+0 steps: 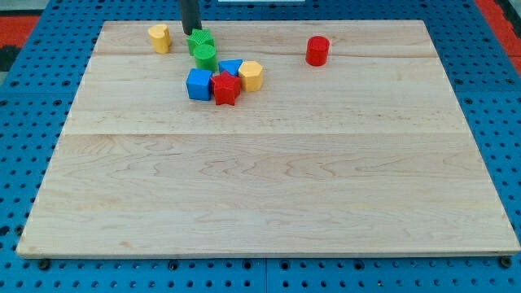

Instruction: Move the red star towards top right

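Observation:
The red star (225, 89) lies in the upper middle-left of the wooden board (269, 179), in a tight cluster. A blue cube (199, 84) touches it on the left. A blue block (231, 68) sits just above it and a yellow hexagonal block (251, 76) to its upper right. Two green blocks stand above the cluster: a green cylinder (204, 57) and a green star-like block (199, 40) behind it. My tip (192, 32) is at the board's top edge, right against the upper green block and well above the red star.
A yellow block (159, 37) stands at the top left of the board. A red cylinder (317, 50) stands at the top, right of centre. The board lies on a blue perforated table.

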